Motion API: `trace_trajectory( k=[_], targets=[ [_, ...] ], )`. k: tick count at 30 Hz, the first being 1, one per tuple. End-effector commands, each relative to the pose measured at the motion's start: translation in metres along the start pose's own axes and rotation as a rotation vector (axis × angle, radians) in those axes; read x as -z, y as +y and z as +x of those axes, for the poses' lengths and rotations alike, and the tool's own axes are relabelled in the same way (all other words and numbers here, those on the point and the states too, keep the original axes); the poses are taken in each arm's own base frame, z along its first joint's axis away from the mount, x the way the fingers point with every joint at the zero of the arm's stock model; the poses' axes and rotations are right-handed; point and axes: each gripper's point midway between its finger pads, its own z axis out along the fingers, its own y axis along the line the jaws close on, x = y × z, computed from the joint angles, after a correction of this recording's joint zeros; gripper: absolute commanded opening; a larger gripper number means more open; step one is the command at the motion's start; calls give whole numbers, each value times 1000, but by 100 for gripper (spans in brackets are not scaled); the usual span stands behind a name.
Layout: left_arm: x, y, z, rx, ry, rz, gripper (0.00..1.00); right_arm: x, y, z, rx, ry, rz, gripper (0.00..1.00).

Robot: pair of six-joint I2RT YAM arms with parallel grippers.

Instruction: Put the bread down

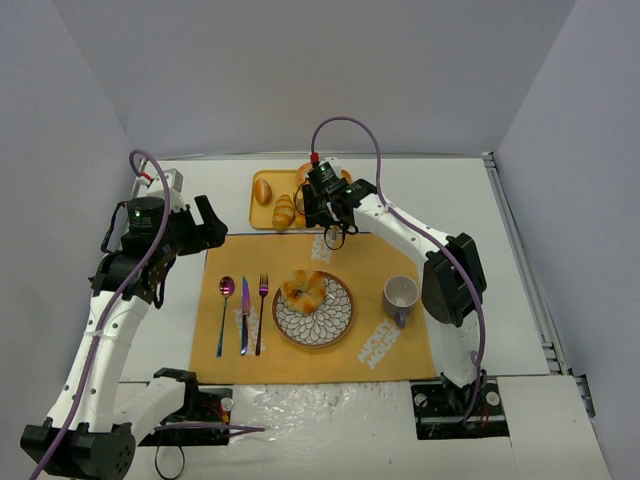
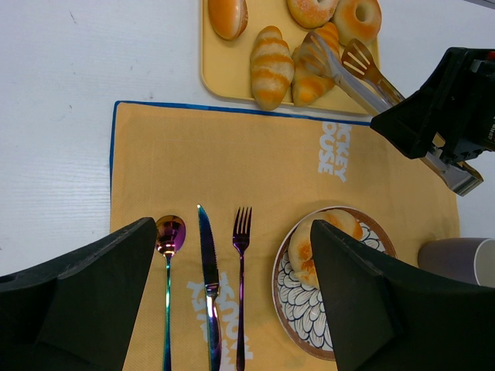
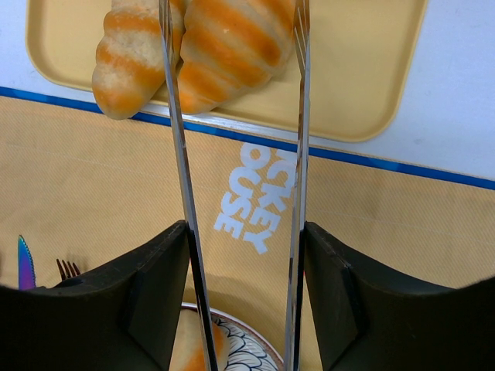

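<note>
Your right gripper [image 3: 244,232] fills the foreground of its wrist view. Its fingers are clamped on the outsides of the tongs [image 3: 179,154], whose two blades stand parted on either side of a striped roll [image 3: 232,46]. That roll lies on the yellow tray [image 3: 363,69] beyond the plate [image 1: 328,325]; whether the blades touch it cannot be told. Gripping the tongs by their arms lets you squeeze them shut, so you probably need a pinch and a lift next, then a carry to the plate, where one bun [image 1: 303,290] sits. Your left gripper [image 2: 232,224] hangs spread wide and empty above the cutlery [image 2: 207,263] left of the plate, likely parked clear. Between plate and tray, the placemat [image 3: 100,178] reads "CKEY OUSE", with its first letters hidden.
</note>
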Motion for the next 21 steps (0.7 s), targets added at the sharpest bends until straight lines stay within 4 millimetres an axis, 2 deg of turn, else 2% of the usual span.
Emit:
trace_trajectory(
  k=[1, 13, 18, 21],
  targets=[
    [0, -8, -22, -9, -72, 33, 77, 3, 2, -20, -19, -65, -13, 54],
    [1, -9, -22, -10, -76, 36, 77, -6, 1, -11, -10, -41, -4, 51],
    [2, -9, -23, -10, -80, 39, 77, -6, -1, -10, -8, -39, 0, 44],
    [2, -9, -23, -10, -79, 38, 77, -4, -2, -11, -7, -44, 3, 34]
  ],
)
